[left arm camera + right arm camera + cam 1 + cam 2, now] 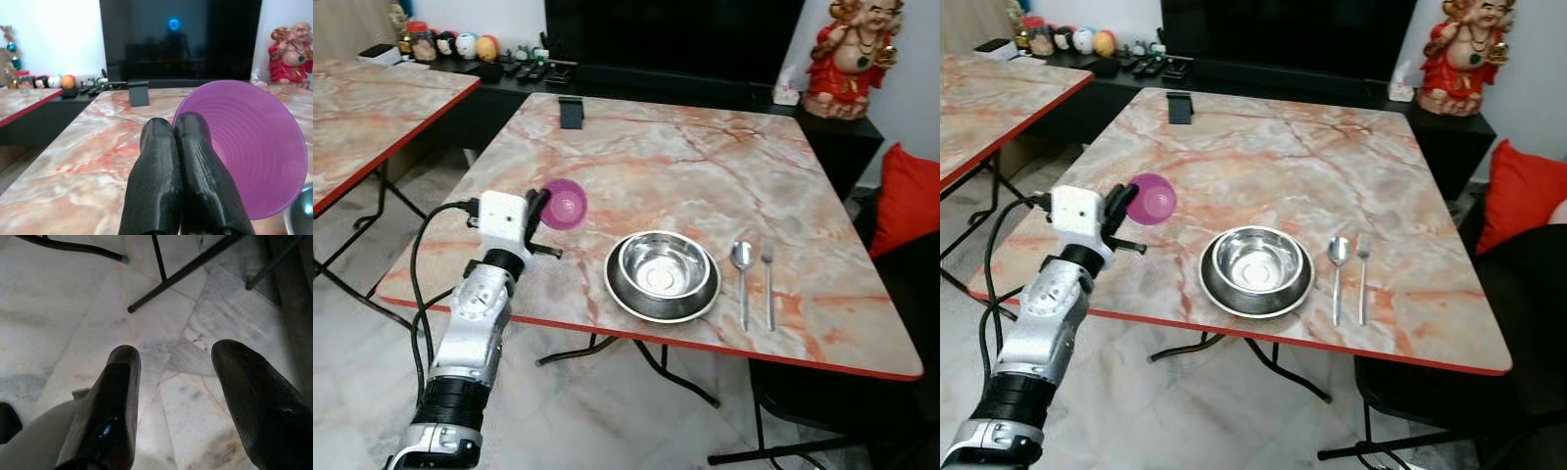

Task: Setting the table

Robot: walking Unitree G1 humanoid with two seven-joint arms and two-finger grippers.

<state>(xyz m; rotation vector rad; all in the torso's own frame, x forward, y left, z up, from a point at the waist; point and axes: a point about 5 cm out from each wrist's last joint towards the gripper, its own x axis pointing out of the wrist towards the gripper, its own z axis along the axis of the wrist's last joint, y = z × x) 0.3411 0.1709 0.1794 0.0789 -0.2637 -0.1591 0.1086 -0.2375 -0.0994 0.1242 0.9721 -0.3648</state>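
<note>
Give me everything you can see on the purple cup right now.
The purple cup is translucent plastic by its look, a flared cone with fine ridges ringing its inside. It is tipped on its side, mouth facing the camera on the left wrist. The left hand is shut on its rim; one finger overlaps the rim's edge in the wrist view. It sits over the table near the left edge, left of the steel bowl. It is held well above the tabletop.

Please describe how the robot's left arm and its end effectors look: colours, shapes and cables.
The left arm is silver with black joint rings, a white box at the wrist and black cables looping beside it. The left end effector and right end effector each have two long, rounded black fingers.
</note>
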